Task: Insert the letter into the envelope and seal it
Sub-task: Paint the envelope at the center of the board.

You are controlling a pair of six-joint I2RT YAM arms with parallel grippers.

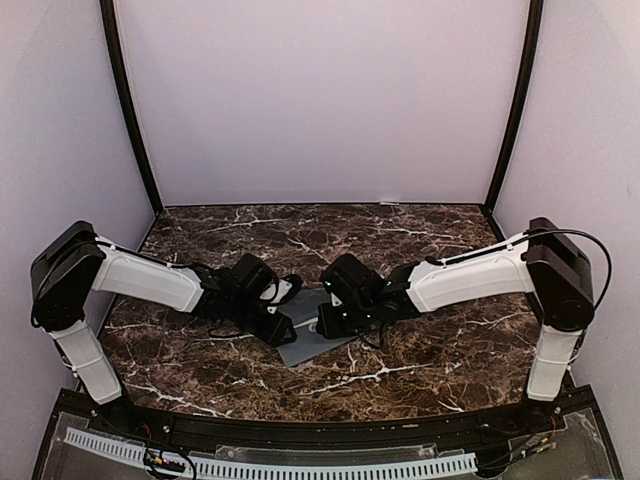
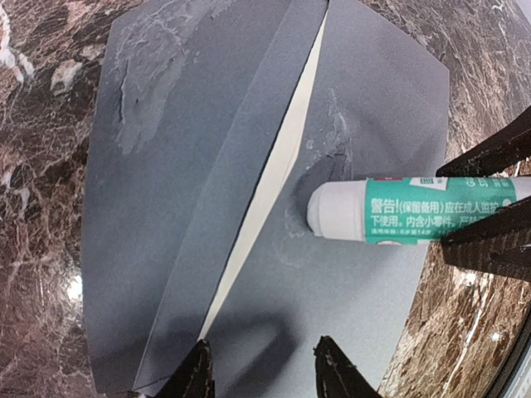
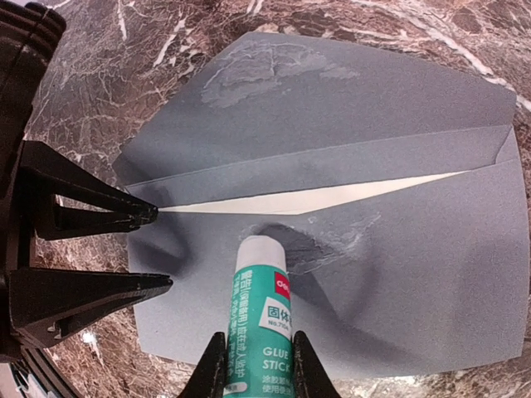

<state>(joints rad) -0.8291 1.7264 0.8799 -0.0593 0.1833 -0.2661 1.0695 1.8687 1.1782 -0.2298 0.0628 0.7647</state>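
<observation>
Right gripper fingers clamp a green-labelled glue stick marked "GLUE STICK", tip on the grey envelope. Left gripper stands parted, empty, over the envelope's edge. The letter shows as a cream sliver inside.

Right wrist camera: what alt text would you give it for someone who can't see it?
The right gripper holds a green-and-white glue stick, tip down on a grey envelope on a dark marble table. A cream sliver of letter shows at the envelope's mouth, and shiny glue smears mark the flap. The left gripper, open, is at its left edge.
</observation>
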